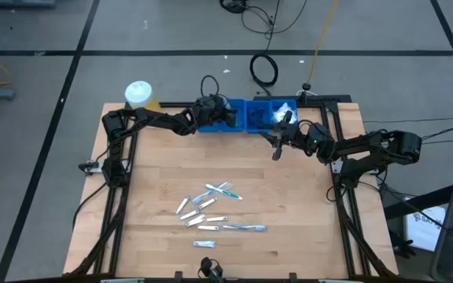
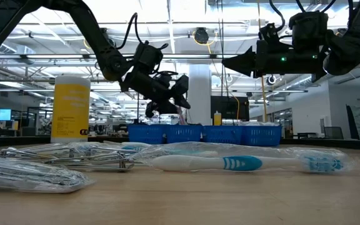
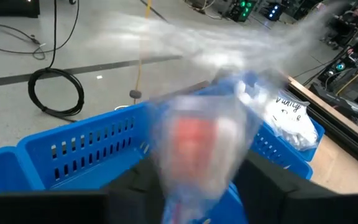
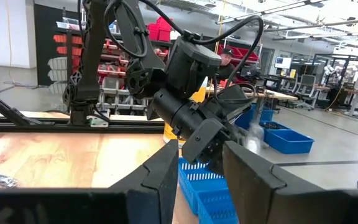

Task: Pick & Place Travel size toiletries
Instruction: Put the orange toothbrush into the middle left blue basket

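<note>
Over the blue tray [image 1: 246,118] the left gripper [image 1: 228,115] hangs with a blurred clear-wrapped packet [image 3: 197,146] between its parted fingers, the empty, part-open right gripper [image 1: 276,151] just beside, and the remaining toiletries [image 1: 211,212] lie close together mid-table.

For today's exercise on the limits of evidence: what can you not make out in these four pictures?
- Left wrist view: the wrapped item at the left gripper is blurred; what it is stays unclear.
- High view: the small packets on the table are too small to identify.
- High view: the blue tray is partly covered by both arms, hiding its contents.
- Low view: the right gripper hangs above; nothing shows between its fingers.
</note>
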You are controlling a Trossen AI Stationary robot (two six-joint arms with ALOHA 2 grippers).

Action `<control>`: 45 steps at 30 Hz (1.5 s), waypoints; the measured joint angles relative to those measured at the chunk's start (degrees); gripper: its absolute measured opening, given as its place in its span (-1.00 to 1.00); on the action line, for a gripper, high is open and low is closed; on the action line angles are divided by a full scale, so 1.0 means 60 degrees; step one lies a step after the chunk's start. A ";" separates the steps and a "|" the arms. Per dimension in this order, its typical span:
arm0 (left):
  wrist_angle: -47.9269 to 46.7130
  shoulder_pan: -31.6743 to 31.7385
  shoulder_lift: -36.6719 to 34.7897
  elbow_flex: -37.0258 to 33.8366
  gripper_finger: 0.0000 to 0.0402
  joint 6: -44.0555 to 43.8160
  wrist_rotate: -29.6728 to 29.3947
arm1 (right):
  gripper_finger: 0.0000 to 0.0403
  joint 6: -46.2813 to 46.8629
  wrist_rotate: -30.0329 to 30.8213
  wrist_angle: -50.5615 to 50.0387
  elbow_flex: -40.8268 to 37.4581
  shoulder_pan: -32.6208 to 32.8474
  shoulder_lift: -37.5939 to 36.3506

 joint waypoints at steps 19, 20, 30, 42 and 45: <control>-0.1528 -0.0744 -0.2075 -0.0004 0.54 0.4300 -0.1576 | -0.42 0.0002 0.0205 -0.0109 0.0000 0.0000 -0.0002; -0.1526 -0.0776 -0.2156 -0.0004 0.53 0.4398 -0.1628 | -0.42 0.0002 0.0213 -0.0130 0.0000 0.0000 -0.0002; -0.6321 -0.1280 -0.2746 0.0000 0.36 0.4789 -0.1715 | -0.42 0.0217 0.0175 -0.0277 0.0000 0.0000 -0.0002; -0.7678 -0.1045 -0.2641 -0.0007 0.21 0.4817 -0.3074 | -0.42 0.0253 0.0173 -0.0211 0.0000 0.0000 -0.0002; -0.7680 -0.0820 -0.2640 -0.0007 0.19 0.4961 -0.2195 | -0.42 0.0253 0.0173 -0.0211 0.0000 0.0000 -0.0002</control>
